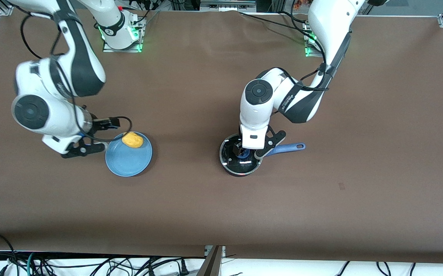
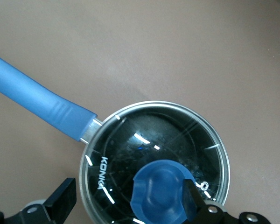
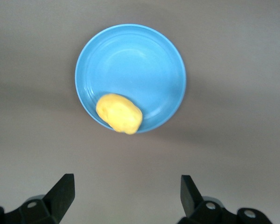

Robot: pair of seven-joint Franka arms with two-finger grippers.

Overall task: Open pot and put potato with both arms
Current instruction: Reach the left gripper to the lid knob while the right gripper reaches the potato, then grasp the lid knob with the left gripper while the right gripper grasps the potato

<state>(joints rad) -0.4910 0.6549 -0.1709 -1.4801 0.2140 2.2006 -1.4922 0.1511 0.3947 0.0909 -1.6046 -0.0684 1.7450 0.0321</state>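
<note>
I am lowering my left gripper (image 1: 243,152), fingers spread either side of the blue knob (image 2: 162,192) but not yet pinching, over the lid (image 2: 154,158) of the pot (image 1: 240,158). My right gripper (image 3: 126,198) is hovering wide open and empty beside the plate (image 1: 128,161), where the potato (image 1: 132,140) is lying (near the rim). Lid-lifting is the step in hand; next I must close on the knob and lift straight up.

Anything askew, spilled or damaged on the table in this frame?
Nothing stands out. The lid sits squarely on the pot under the left gripper. The potato lies at the plate's rim, the right gripper beside it, jaws open.
</note>
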